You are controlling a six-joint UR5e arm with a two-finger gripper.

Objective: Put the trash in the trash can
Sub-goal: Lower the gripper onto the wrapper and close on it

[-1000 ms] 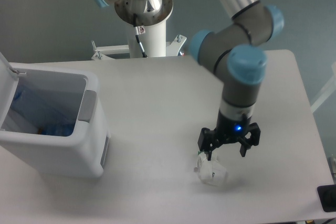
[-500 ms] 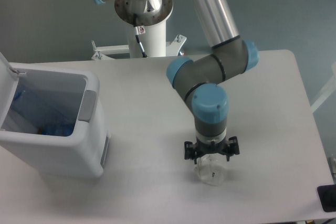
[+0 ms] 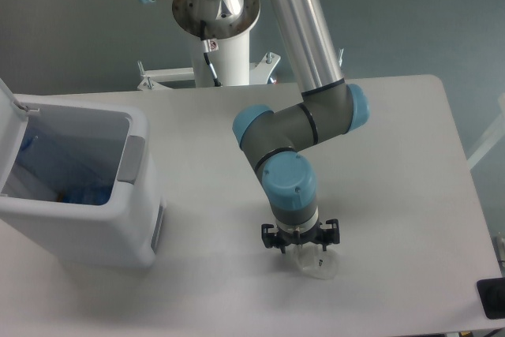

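Poised low over the tabletop, the end effector now sits directly on top of the crumpled clear plastic wad, having swung in from the right over the last second; earlier it hung beside and above the wad, and half a second ago it was already centring over it. The arm has folded in closer, its blue wrist joint now hiding much of the tool from above. That shift reads as the approach for a pick: the wad appears to be the next piece of trash to go.

Both black finger mounts stick out to either side beneath the wrist, so the fingers look spread rather than clenched, straddling the upper left part of the wad. Whether the fingertips actually touch the plastic cannot be told, since the wrist covers them. Nothing is gripped yet, by the look of it.

The wad lies on the tabletop near the front edge, well apart from the trash can, which stands at the left with its lid up. Something blue lies inside the can, too indistinct to identify with confidence.
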